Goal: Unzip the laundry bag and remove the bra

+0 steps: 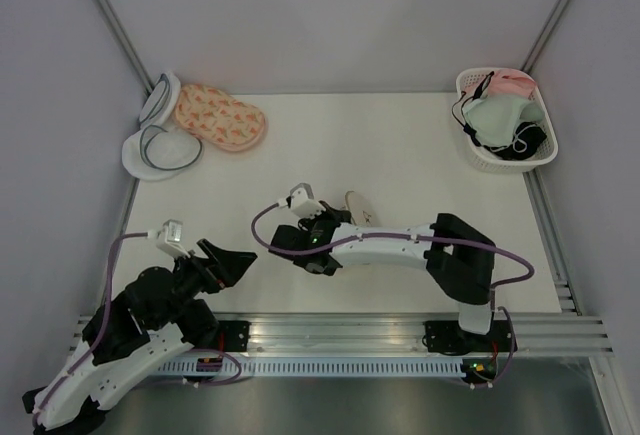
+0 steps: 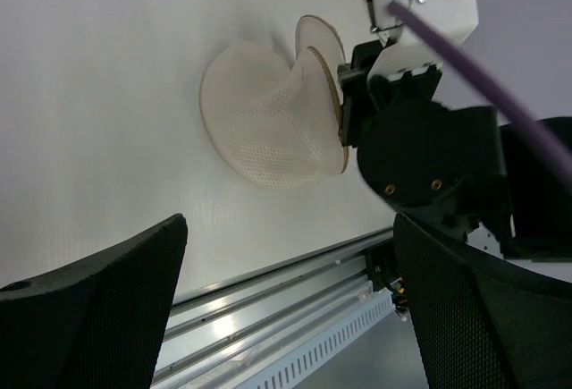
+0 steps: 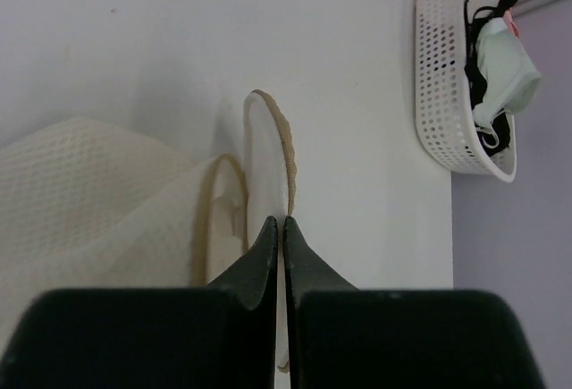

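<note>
My right claw (image 3: 283, 226) is closed tight on the tan rim of the round white mesh laundry bag (image 2: 264, 125). The bag sits on the white desk (image 1: 400, 145) near the middle, just on the far side of my right arm. One flat half of the clamshell stands upright in my pinch while the domed half rests on the desk beside it, so I judge the zip is undone. My left claw (image 1: 228, 260) hangs wide open and empty at the near left, aimed at the bag but well apart from it. The pale mint bra with moulded cups (image 1: 497, 115) lies in the white perforated plastic basket (image 1: 500, 163) at the far right corner, with a black bra (image 1: 530, 140) and a pink garment (image 1: 510, 80). The removal therefore looks done, though I cannot see inside the bag. The danger now is in my pinch: the bag is light and nothing braces it, so any lift or sideways pull could drag the whole thing along or flip the dome over. Letting go abruptly could drop the raised half shut. If my left claw comes in to help, it could strike my right wrist, which lies across its path. A dark strap hangs over the basket's left edge and could snag a passing finger.
</note>
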You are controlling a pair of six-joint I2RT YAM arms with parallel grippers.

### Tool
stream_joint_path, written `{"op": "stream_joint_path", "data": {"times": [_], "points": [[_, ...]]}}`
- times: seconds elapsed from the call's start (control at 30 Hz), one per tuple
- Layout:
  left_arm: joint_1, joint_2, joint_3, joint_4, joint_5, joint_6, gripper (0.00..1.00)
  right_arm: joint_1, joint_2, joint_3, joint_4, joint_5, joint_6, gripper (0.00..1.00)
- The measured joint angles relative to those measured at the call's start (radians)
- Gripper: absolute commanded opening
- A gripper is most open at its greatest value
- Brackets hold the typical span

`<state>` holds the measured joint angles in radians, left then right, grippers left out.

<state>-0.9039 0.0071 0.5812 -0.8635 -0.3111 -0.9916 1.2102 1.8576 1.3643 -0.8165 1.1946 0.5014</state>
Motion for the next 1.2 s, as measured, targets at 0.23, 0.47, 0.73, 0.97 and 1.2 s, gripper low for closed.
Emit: {"op": "stream_joint_path", "data": {"times": [0.23, 0.47, 0.73, 0.97, 1.2], "points": [[0.000, 0.000, 0.014, -0.059, -0.048, -0.028, 1.00, 0.117, 0.056, -0.056, 0.144, -0.076, -0.072, 0.02], [0.000, 0.000, 0.014, -0.080, -0.061, -0.047, 1.00, 0.240, -0.147, -0.244, 0.317, -0.309, -0.143, 0.97], [0.000, 0.002, -0.039, 0.072, 0.027, -0.033, 1.00, 0.304, -0.611, -0.373, 0.424, -0.416, -0.127, 0.98], [0.000, 0.148, -0.105, 0.260, 0.140, 0.007, 1.00, 0.304, -0.755, -0.372, 0.227, -0.248, 0.126, 0.98], [0.000, 0.338, -0.159, 0.452, 0.230, 0.052, 1.00, 0.304, -0.904, -0.452, 0.079, -0.183, 0.342, 0.98]]}}
